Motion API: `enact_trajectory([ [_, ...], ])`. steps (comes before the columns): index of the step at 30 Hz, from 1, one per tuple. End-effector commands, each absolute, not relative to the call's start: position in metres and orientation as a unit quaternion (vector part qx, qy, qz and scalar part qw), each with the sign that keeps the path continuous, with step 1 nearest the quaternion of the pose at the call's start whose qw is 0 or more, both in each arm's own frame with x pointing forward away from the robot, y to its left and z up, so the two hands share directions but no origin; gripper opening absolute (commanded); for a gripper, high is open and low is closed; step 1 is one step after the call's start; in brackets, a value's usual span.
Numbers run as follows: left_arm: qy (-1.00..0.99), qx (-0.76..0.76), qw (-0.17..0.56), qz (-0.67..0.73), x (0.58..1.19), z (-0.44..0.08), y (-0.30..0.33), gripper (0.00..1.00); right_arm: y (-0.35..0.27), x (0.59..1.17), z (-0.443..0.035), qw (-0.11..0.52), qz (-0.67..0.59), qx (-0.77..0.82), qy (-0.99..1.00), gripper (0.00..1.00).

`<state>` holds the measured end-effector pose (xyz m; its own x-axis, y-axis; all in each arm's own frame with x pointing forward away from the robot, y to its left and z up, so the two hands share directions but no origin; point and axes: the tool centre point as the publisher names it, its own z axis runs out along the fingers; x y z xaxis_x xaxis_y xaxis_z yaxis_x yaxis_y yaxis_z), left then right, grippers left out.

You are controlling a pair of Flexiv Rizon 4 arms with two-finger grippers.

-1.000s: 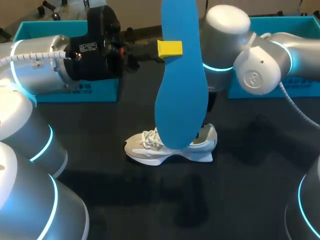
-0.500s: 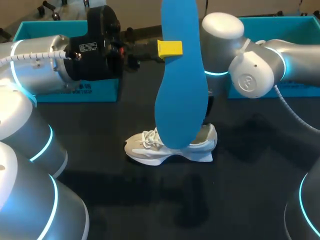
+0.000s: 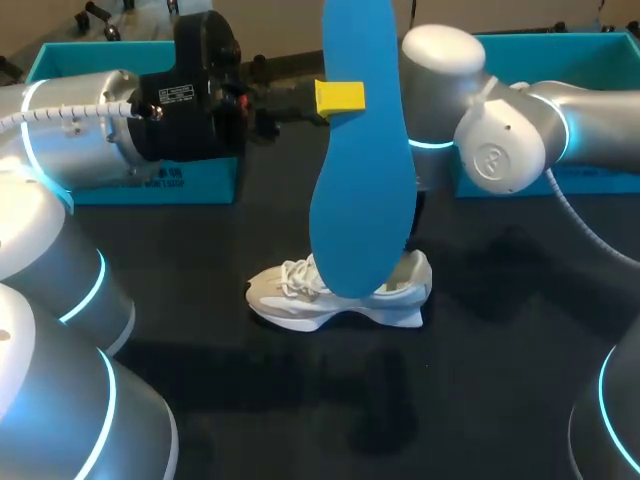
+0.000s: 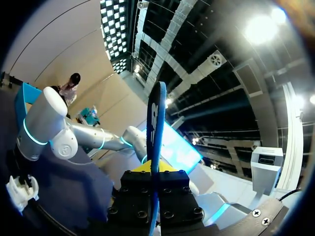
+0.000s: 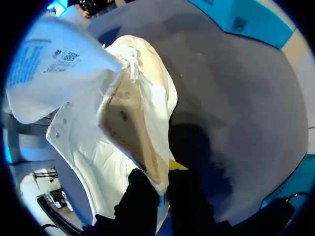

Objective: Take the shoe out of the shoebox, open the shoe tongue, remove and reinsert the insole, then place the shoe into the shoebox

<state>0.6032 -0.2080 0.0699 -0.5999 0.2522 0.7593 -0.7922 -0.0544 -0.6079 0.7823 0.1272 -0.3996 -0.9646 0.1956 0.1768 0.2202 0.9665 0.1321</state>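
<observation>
High above the table a blue insole (image 3: 362, 170) stands upright, with my left gripper (image 3: 340, 97) shut on its edge. In the left wrist view the insole (image 4: 156, 123) runs edge-on between the fingers of that gripper (image 4: 153, 169). Below and behind the insole, a white shoe (image 3: 335, 295) rests on the black table. My right arm (image 3: 500, 150) reaches down to the shoe's far side, its gripper mostly hidden behind the insole. In the right wrist view my right gripper (image 5: 165, 172) is shut on the far side rim of the shoe (image 5: 142, 98), whose tongue (image 5: 54, 64) is folded back.
A teal shoebox (image 3: 140, 180) sits at the back left behind my left arm. Another teal box (image 3: 590, 170) sits at the back right behind my right arm. Bare black tabletop (image 3: 400, 400) lies in front of the shoe.
My right gripper has gone from open to shut on the far side rim of the shoe's opening. The right arm and the shoe have shifted slightly left. The left arm and insole have kept still.
</observation>
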Motion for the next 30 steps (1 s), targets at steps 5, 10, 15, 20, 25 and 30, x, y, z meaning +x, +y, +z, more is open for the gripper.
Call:
enact_trajectory([
  [5, -0.572, 0.236, 0.380, 0.687, 0.603, 0.071, -0.212, 0.00, 0.120, 0.776, -0.380, 0.132, -0.115, -0.210, -0.962, 0.00],
  [10, -0.572, 0.236, 0.380, 0.687, 0.603, 0.071, -0.212, 0.00, 0.120, 0.770, -0.372, 0.134, -0.164, -0.302, -0.930, 0.00],
  [15, -0.572, 0.236, 0.380, 0.687, 0.603, 0.071, -0.212, 0.00, 0.122, 0.760, -0.370, 0.142, -0.164, -0.390, -0.895, 0.00],
  [20, -0.572, 0.236, 0.380, 0.687, 0.603, 0.071, -0.212, 0.00, 0.130, 0.759, -0.368, 0.131, -0.185, -0.417, -0.880, 0.00],
  [25, -0.572, 0.236, 0.380, 0.687, 0.603, 0.071, -0.212, 0.00, 0.130, 0.759, -0.368, 0.131, -0.185, -0.417, -0.880, 0.00],
  [30, -0.572, 0.236, 0.380, 0.687, 0.603, 0.071, -0.212, 0.00, 0.130, 0.759, -0.368, 0.131, -0.185, -0.417, -0.880, 0.00],
])
